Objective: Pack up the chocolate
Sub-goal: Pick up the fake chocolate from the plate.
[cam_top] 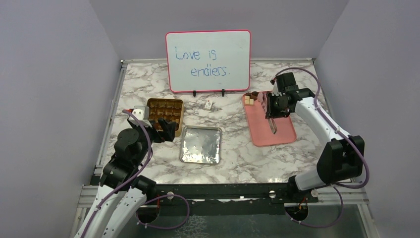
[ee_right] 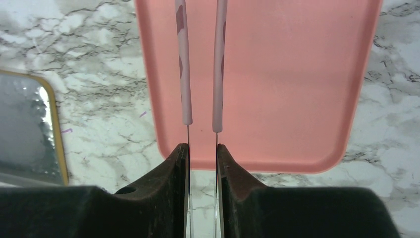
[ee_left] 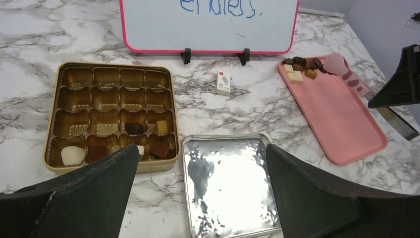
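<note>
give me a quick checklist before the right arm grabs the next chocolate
1. Right tool gripping tongs: ok, shut on their handles.
2. Tongs tips empty: cannot tell, out of the wrist view.
3. Chocolates left on pink tray: ok, cluster at its far corner.
4. Free cells in gold tin: ok, most are empty.
5. Lid off the tin: ok, lying beside it.
6. Left tool clear of tin: not ok, open, hanging over its near edge.
</note>
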You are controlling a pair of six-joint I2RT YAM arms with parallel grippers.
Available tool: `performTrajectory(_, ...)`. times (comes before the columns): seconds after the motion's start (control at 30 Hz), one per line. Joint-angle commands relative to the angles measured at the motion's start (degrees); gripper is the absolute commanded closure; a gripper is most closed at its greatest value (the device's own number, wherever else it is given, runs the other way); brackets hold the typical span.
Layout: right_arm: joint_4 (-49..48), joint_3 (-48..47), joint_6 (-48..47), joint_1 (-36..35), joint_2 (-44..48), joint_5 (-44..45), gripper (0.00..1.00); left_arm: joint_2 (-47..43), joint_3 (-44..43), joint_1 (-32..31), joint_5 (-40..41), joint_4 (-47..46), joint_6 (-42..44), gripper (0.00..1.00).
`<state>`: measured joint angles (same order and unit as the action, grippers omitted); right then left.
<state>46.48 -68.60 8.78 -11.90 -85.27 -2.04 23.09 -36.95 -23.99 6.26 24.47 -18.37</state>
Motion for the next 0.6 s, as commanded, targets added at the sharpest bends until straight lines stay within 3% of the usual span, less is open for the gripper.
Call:
performTrajectory(0.0,-3.1,0.0,-0.8,-2.1,3.4,-5.7,0.76,-1.2,-0.9,0.3,1.2,-1.5,-1.1,0.01)
performTrajectory(0.27,-6.0,-3.4,3.4,-14.5,2.8,-4.7,0.76,-2.6,-3.6,0.3,0.8,-0.9,-2.7,0.01)
performTrajectory(0.57,-9.8,-12.1,7.2,-32.0,-7.3,-1.1,0.75,-4.1,-9.9,0.3,1.0,0.6,-4.5,0.01)
